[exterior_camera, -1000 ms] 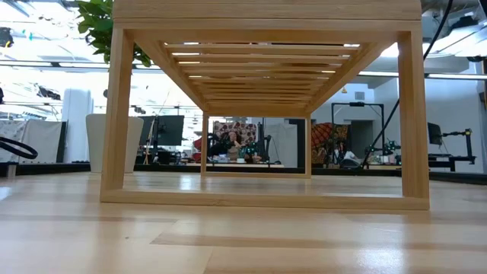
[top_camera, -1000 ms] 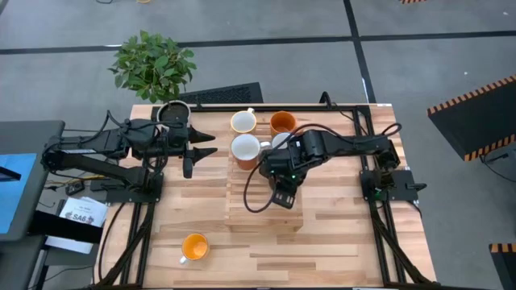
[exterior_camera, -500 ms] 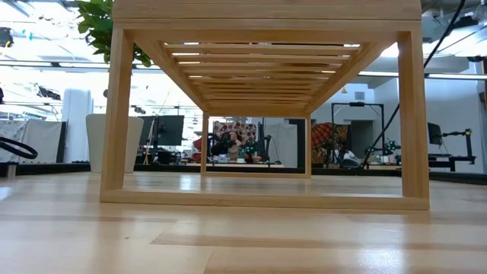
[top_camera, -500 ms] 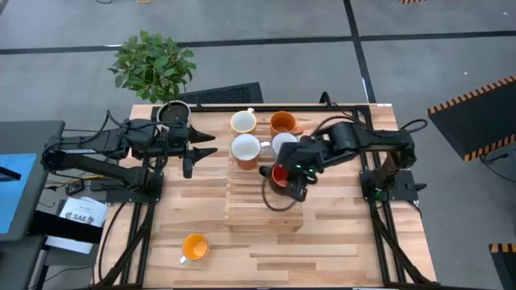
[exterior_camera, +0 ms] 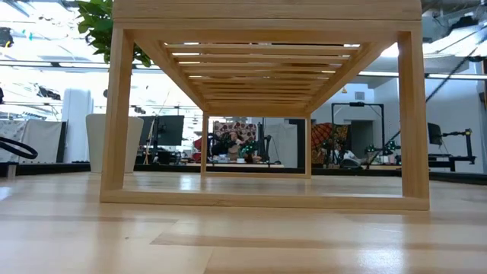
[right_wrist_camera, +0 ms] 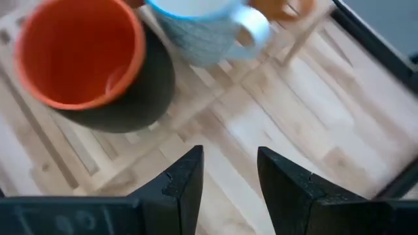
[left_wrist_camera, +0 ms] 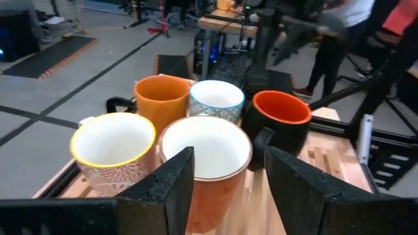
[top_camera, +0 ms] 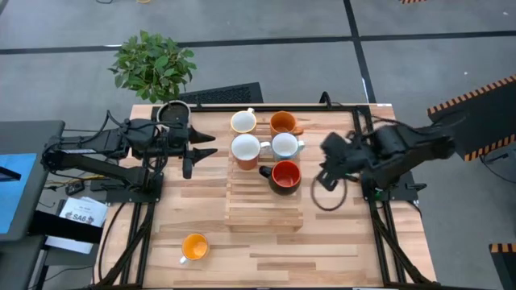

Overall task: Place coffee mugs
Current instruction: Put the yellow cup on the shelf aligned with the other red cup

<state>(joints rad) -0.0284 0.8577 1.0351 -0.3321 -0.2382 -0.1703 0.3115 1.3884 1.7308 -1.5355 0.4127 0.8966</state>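
Four cameras: one overhead, one at tabletop level, one on each wrist.

The high view looks straight down on the whole tabletop [top_camera: 339, 234] from far off. The low view sits level, close to the slatted wooden rack [exterior_camera: 262, 106], facing the room beyond. Each wrist view looks past its own fingers [left_wrist_camera: 176, 186], the left near the red-orange mug [left_wrist_camera: 282, 121], which the blurred right view [right_wrist_camera: 78, 55] probably shares.
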